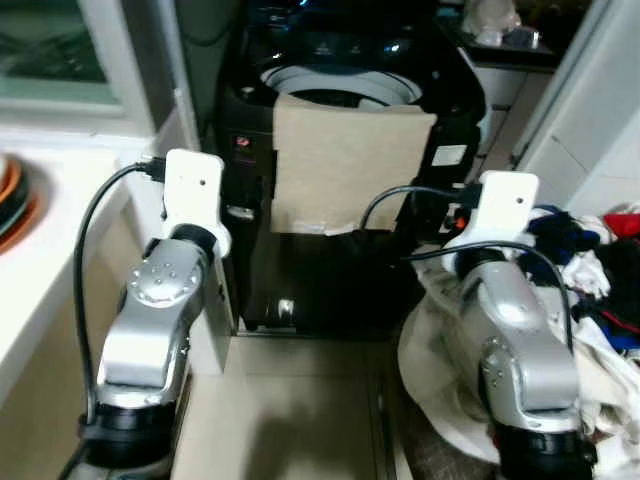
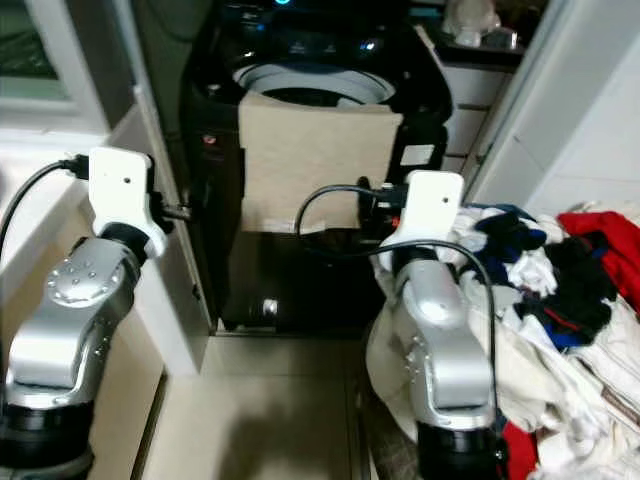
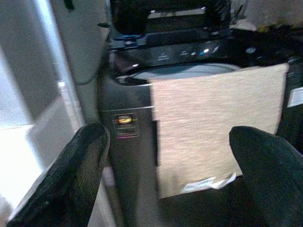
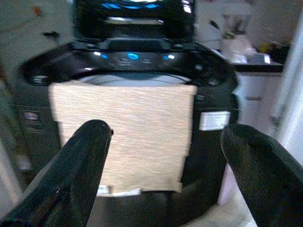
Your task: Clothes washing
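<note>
Facing black washing machine (image 1: 340, 90) (beige cloth (image 1: 345, 165) draped over rim), both jaws spread.

The left claw (image 3: 168, 175) is spread wide, its two black fingers (image 3: 66, 182) well apart and gripping nothing. Straight ahead of it, past the fingertips, stands a black washer (image 3: 128, 99) with its lid up and small lit dots on its panel (image 3: 189, 52). A beige cloth (image 3: 213, 127) hangs over the washer's front rim, seen between the fingers, a white tag (image 3: 203, 185) at its lower edge. A pale wall (image 3: 42, 94) lies beside one finger.
</note>
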`<state>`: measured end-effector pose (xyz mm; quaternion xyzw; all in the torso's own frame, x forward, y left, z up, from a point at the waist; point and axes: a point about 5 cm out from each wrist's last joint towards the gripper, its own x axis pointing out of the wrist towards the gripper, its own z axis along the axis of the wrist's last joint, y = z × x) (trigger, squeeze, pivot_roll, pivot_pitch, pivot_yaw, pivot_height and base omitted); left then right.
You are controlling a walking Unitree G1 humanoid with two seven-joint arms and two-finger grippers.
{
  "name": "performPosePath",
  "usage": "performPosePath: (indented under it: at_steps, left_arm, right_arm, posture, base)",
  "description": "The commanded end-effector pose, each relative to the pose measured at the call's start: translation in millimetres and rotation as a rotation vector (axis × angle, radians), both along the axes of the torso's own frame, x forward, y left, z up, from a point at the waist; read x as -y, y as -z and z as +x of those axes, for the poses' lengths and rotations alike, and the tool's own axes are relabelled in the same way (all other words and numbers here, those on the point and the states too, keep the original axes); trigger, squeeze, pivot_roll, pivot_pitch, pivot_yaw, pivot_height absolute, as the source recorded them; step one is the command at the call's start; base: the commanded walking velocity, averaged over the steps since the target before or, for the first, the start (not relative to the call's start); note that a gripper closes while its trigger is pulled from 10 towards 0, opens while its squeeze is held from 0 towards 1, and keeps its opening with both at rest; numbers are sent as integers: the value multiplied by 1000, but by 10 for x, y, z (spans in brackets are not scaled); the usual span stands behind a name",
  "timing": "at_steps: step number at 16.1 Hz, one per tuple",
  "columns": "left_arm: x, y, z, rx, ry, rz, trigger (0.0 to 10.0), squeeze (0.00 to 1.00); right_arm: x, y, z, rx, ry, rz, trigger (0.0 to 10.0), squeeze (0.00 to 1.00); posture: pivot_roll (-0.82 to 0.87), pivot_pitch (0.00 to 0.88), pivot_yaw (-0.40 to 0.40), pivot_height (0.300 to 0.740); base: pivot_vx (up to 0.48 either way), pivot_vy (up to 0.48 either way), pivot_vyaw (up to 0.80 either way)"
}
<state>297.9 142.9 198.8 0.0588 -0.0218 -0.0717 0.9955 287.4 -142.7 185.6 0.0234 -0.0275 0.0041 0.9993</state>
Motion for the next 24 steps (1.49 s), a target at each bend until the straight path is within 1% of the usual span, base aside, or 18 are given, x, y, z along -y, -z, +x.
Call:
performPosePath:
  at_steps: [1, 11, 12, 13, 15, 16, 18, 19, 20, 21, 22, 23, 24]
  left_arm:
    - [29, 0, -8, 0, 15, 12, 10000, 0]
    - [46, -4, -4, 1, 10, -1, 10000, 0]
    - [50, 2, -3, 0, 5, -9, 10000, 0]
    - [55, 10, -7, 1, 1, -28, 10000, 0]
    - [70, 13, -16, -8, 10, -42, 10000, 0]
    - [71, -4, -25, -9, 20, -85, 10000, 0]
    - [63, -36, -23, 8, 24, -89, 10000, 0]
    - [65, -81, 17, 4, 23, -143, 10000, 0]
    - [71, -85, 34, -11, 33, -158, 10000, 0]
    - [66, -91, 46, -13, 25, -148, 10000, 0]
    - [50, -115, 70, 3, 9, -116, 10000, 0]
    - [27, -158, 95, 40, -14, -77, 10000, 0]
    - [27, -218, 120, 79, -12, -65, 10000, 0]
  right_arm:
    - [14, -54, -7, 22, 4, 13, 10000, 0]
    - [20, -77, 6, 24, -2, 10, 10000, 0]
    - [20, -89, 6, 30, -9, 8, 10000, 0]
    - [15, -97, 4, 35, -22, 21, 10000, 0]
    - [16, -117, 5, 39, -27, 34, 10000, 0]
    - [7, -127, 8, 36, -26, 52, 10000, 0]
    - [7, -147, 13, 44, -20, 64, 10000, 0]
    - [30, -228, 17, 75, -2, 70, 10000, 0]
    - [47, -263, 16, 89, 16, 65, 10000, 0]
    - [54, -283, 17, 98, 24, 62, 10000, 0]
    - [67, -317, 19, 111, 36, 49, 10000, 0]
    - [72, -354, 21, 122, 34, 38, 10000, 0]
    - [74, -401, 18, 136, 29, 40, 10000, 0]
  posture:
    - [-121, 0, -53, 740]
    - [-125, 0, -66, 740]
    - [-126, 0, -68, 740]
    - [-126, 0, -68, 740]
    - [-126, 0, -70, 740]
    - [-124, 5, -67, 740]
    - [-130, 0, -68, 740]
    - [-129, 3, -64, 740]
    - [-129, 4, -63, 740]
    - [-130, 2, -61, 740]
    - [-133, 6, -62, 740]
    - [-134, 3, -63, 740]
    - [-135, 5, -67, 740]
  base:
    - [285, 0, 0]
    - [285, 0, 0]
    - [0, 0, 0]
    - [0, 0, 0]
    - [0, 0, 0]
    - [0, 0, -756]
    - [0, 0, -756]
    - [0, 0, -756]
    - [0, 0, -750]
    - [0, 0, -763]
    - [0, 0, -756]
    - [0, 0, -756]
    - [0, 0, -756]
